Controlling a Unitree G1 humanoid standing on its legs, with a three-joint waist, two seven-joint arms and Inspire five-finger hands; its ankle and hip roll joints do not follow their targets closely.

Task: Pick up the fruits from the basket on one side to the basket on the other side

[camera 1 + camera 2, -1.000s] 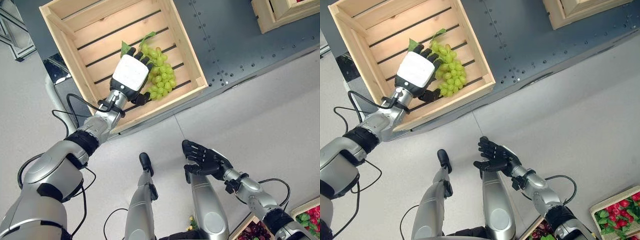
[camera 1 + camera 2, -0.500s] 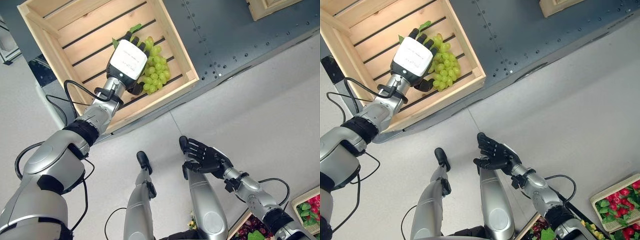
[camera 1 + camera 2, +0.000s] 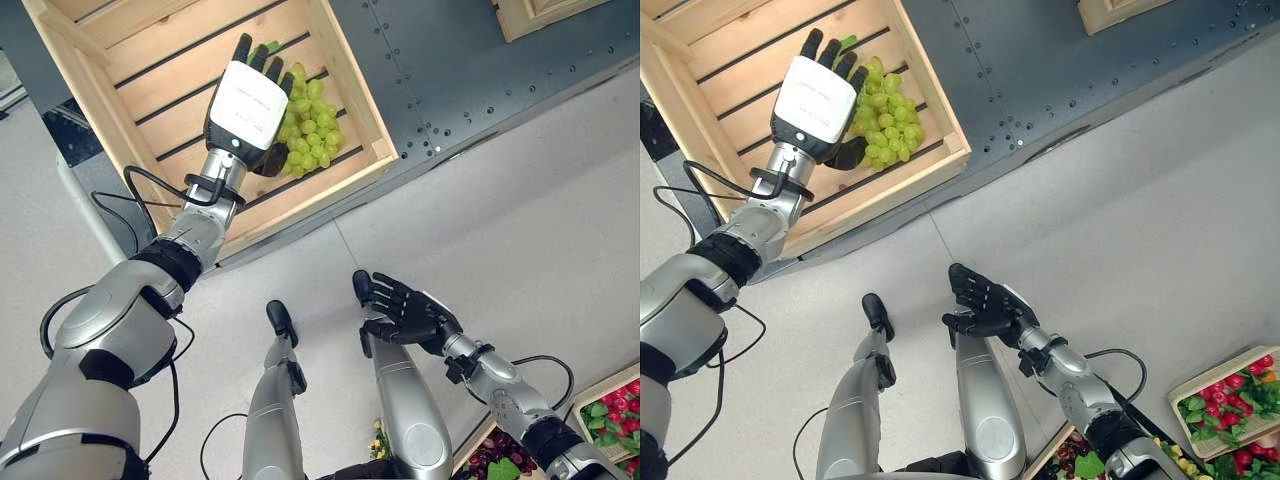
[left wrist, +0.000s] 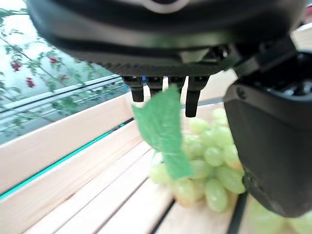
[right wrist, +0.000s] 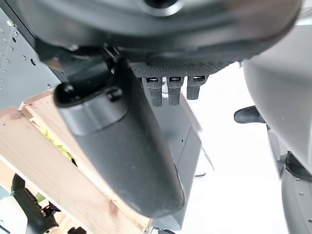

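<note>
The left robot hand [image 3: 247, 105] hovers with fingers straight over the green grapes [image 3: 312, 130] in the wooden crate [image 3: 350, 70], holding nothing. A careless withdrawal could snag the leaf [image 4: 163, 131] and drag the bunch. The right robot hand [image 3: 405, 315] hangs open, empty.

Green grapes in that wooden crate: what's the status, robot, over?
Left hand open above the green grapes, fingers straight. Grapes lying in the wooden crate, not gripped. Right hand open, idle over the floor. Nothing in the way.
</note>
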